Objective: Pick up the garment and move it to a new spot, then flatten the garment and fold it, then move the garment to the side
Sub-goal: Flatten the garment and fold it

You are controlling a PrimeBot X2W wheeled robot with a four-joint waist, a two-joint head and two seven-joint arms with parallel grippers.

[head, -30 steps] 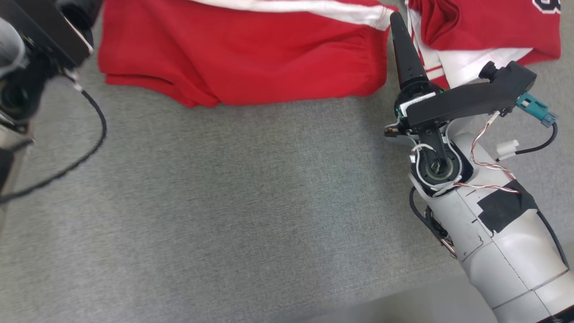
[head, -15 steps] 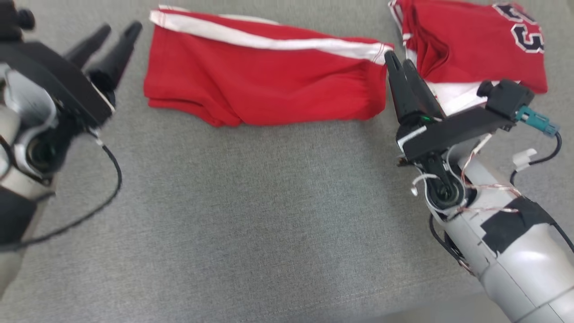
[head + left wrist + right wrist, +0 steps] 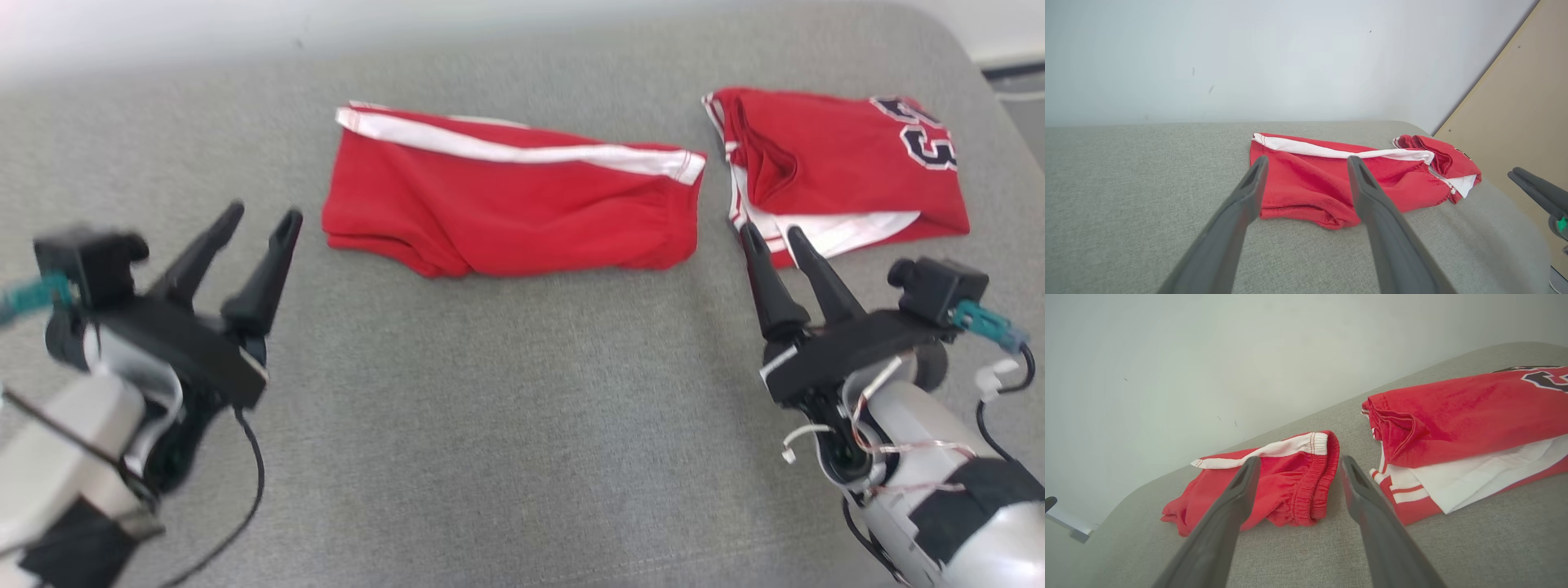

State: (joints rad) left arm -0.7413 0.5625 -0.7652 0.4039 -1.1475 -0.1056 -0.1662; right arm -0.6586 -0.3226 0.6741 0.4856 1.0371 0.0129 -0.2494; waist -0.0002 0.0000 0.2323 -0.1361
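Note:
Two folded red garments lie side by side at the far part of the grey table (image 3: 522, 425). The red shorts (image 3: 510, 204) with a white stripe are in the middle. The red jersey (image 3: 833, 167) with dark numerals is to their right. My left gripper (image 3: 263, 214) stands open and empty, left of the shorts and apart from them. My right gripper (image 3: 771, 231) is open and empty just below the jersey's near edge. The left wrist view looks past the left gripper (image 3: 1307, 160) at the shorts (image 3: 1323, 183) and jersey (image 3: 1447, 161). The right gripper (image 3: 1300, 459) points between the shorts (image 3: 1290, 482) and jersey (image 3: 1461, 416).
A pale wall (image 3: 1249, 61) runs behind the table's far edge. A tan board (image 3: 1527, 102) leans at the right. The table's far right corner (image 3: 939, 24) is rounded. The near half of the grey surface holds nothing but my two arms.
The head camera has tilted up, so the whole picture shifted. Both arms have drawn back from the garments. The right gripper's fingers have stayed apart, and the left gripper has come fully into view.

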